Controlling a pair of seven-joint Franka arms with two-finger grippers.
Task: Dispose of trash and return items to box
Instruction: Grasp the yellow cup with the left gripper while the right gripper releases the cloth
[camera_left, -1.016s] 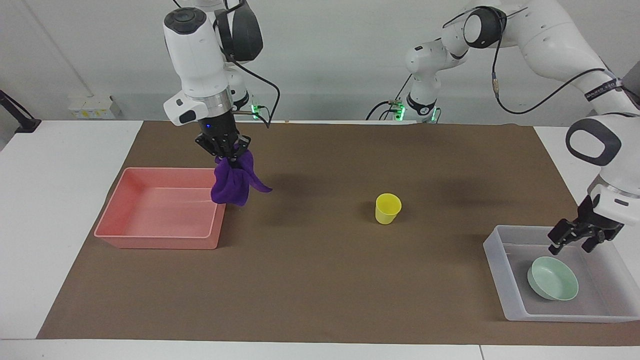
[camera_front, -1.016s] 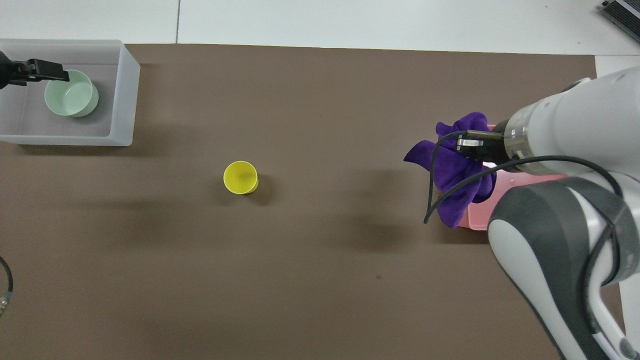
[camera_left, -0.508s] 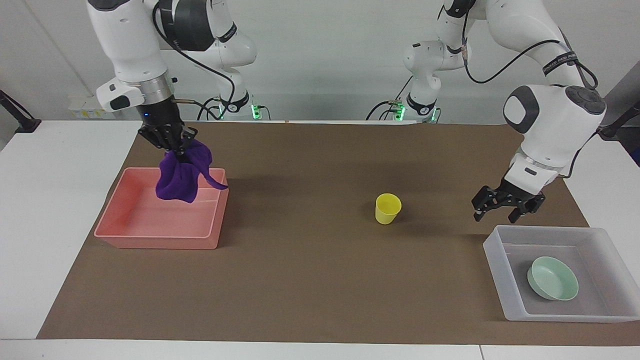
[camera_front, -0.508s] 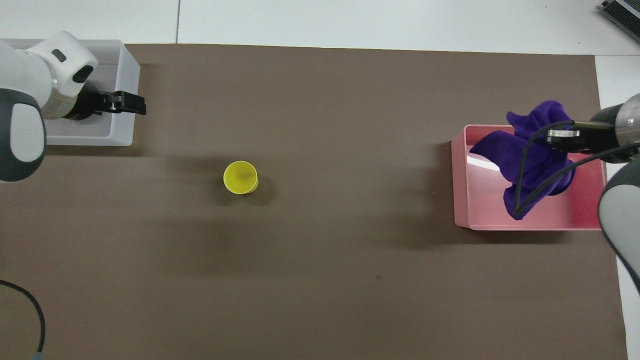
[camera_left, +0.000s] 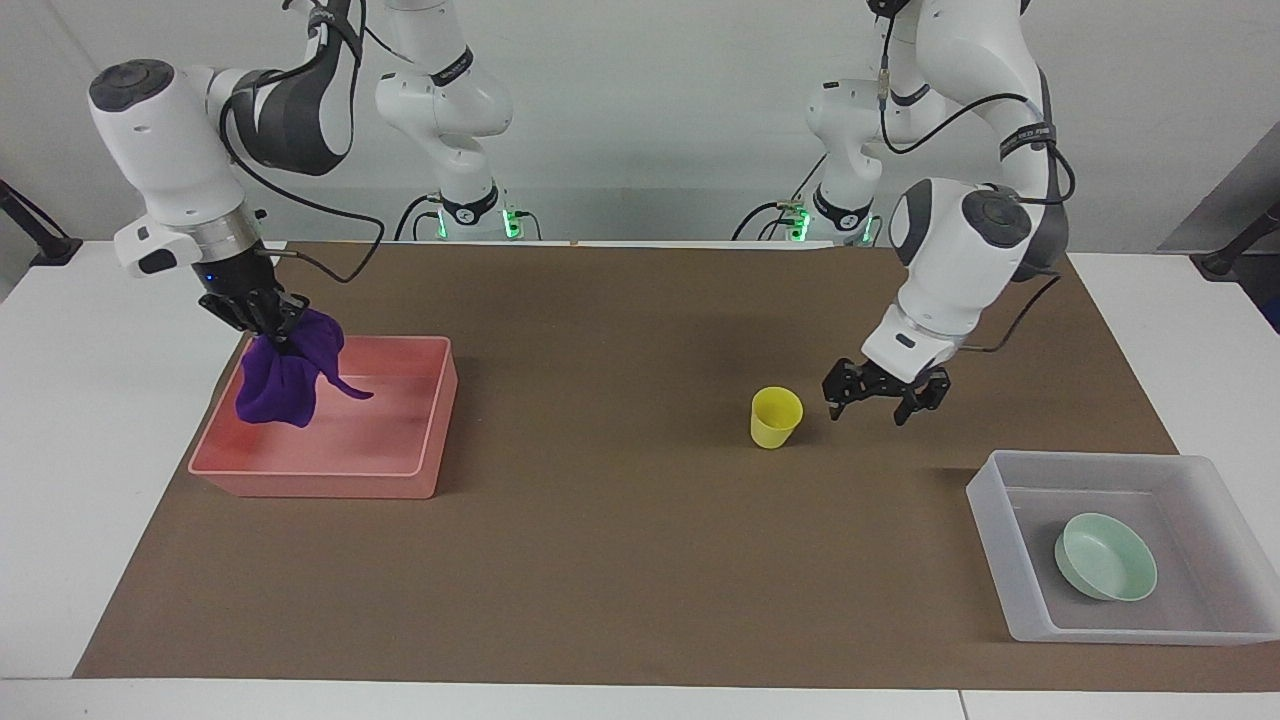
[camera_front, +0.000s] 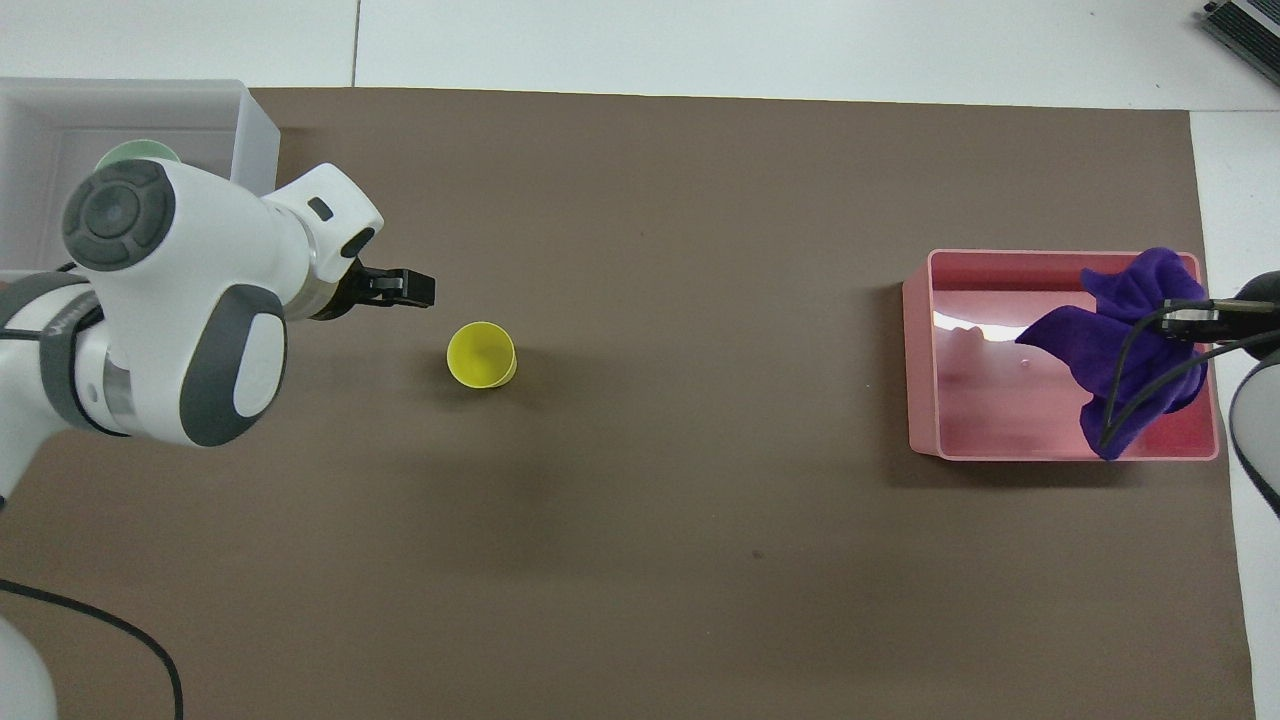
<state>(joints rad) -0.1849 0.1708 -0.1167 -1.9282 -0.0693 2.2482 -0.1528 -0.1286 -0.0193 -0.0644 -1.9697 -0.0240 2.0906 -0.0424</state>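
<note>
A robotics lab is indicated. Two white arms (camera_left: 950, 250) are mounted at a white table (camera_left: 100, 420) covered by a brown mat (camera_left: 620, 520). Bare white walls and loose cabling are seen; base lights glow green (camera_left: 512, 216). Only test props are laid out.

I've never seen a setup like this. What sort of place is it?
Probably a robotics lab: two white robot arms stand at a table covered by a brown mat, with a pink tray and a clear plastic box laid out for sorting practice.
</note>
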